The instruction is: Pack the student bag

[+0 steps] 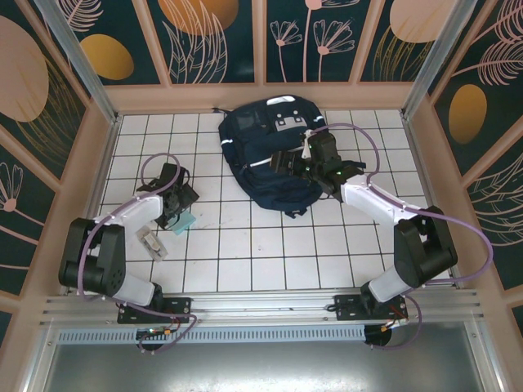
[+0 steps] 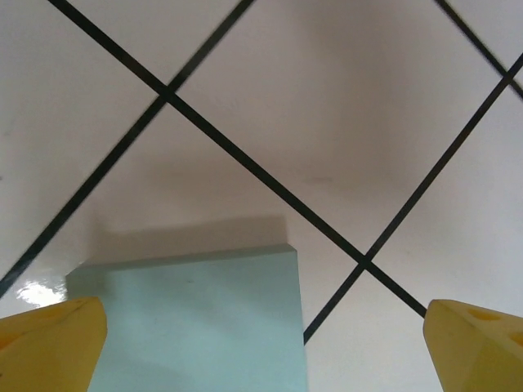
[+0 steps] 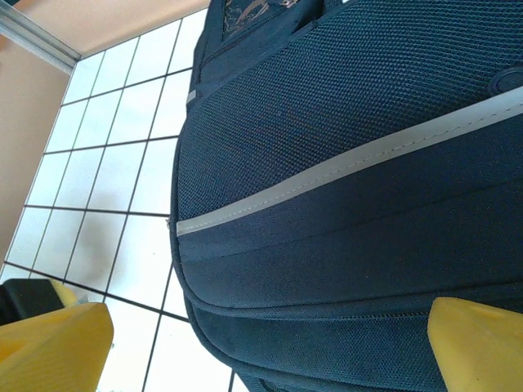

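Navy fabric of the student bag (image 1: 265, 184) covered the far middle of the white-tiled counter (image 1: 245, 253), toward twelve o'clock from the counter's centre in the top view. Its front pocket with the grey-white patches lay nearest the back wall, and its other end pointed toward six.

The right fingers (image 1: 294, 163) hung over the bag's three o'clock side, aimed toward nine. In the right wrist view the two yellow tips (image 3: 53, 347) stood wide apart at the lower corners, released and clasping nothing. Beyond them ran the bag's (image 3: 327, 98) mesh cloth, with a white reflective stripe (image 3: 343, 167) slanting across it. Whether the tips touched the cloth could not be told.

The left fingers (image 1: 174, 198) were near nine o'clock on the counter, well apart from the bag. A pale blue-green pad (image 1: 185, 222) lay flat on the tiles just beside them, at their five o'clock. In the left wrist view these fingers (image 2: 49, 347) were likewise spread and released. The pad (image 2: 196, 318) lay between the two yellow tips, close to the tip at seven o'clock of that frame and clear of the one at five. Black grout lines crossed the tiles (image 2: 327, 98) beyond the pad.
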Tool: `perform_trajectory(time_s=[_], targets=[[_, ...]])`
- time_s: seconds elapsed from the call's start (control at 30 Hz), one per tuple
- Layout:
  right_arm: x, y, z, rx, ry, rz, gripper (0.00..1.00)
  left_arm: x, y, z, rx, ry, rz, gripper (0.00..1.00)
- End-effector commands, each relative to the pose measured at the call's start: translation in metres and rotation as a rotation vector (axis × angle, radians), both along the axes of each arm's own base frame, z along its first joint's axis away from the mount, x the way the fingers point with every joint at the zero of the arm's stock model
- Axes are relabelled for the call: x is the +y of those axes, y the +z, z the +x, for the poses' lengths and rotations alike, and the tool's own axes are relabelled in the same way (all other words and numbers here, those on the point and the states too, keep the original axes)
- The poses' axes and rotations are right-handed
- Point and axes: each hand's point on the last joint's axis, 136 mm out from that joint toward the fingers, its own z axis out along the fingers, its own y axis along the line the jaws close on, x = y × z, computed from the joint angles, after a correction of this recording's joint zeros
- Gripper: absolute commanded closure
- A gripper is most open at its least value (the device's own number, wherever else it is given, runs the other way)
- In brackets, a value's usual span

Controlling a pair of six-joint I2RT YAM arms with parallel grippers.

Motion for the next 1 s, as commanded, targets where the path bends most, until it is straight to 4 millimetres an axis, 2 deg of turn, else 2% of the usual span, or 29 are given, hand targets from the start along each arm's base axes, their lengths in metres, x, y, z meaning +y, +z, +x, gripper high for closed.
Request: perform_trajectory(time_s=[0.0,0.17,0.33,0.47,0.6,0.77,0.97], targets=[[0.000,0.005,0.004,-0.019,-0.020,-0.015,0.01,-0.002,-0.015,-0.003,0.035,-0.022,-0.009,0.01],[0.001,0.002,0.005,-0.013,-0.026,-0.013,0.01,0.002,-0.037,-0.020,0.090,-0.008,0.004,0.01],[0.002,0.004,0.006,-0.012,-0.028,-0.014,0.01,0.002,-0.045,-0.025,0.132,-0.023,0.009,0.01],[-0.002,0.005,0.006,-0.022,-0.044,-0.023,0.01,0.014,-0.024,-0.027,0.139,-0.046,0.093,0.01],[0.001,0.001,0.008,-0.014,-0.044,-0.008,0.01,0.018,-0.003,-0.022,0.120,-0.062,0.124,0.01],[0.010,-0.003,0.008,-0.003,-0.026,-0.006,0.01,0.013,0.003,-0.020,0.113,-0.065,0.096,0.01],[0.011,-0.008,0.007,0.008,-0.022,-0.021,0.01,0.013,0.002,-0.029,0.129,-0.052,0.081,0.01]])
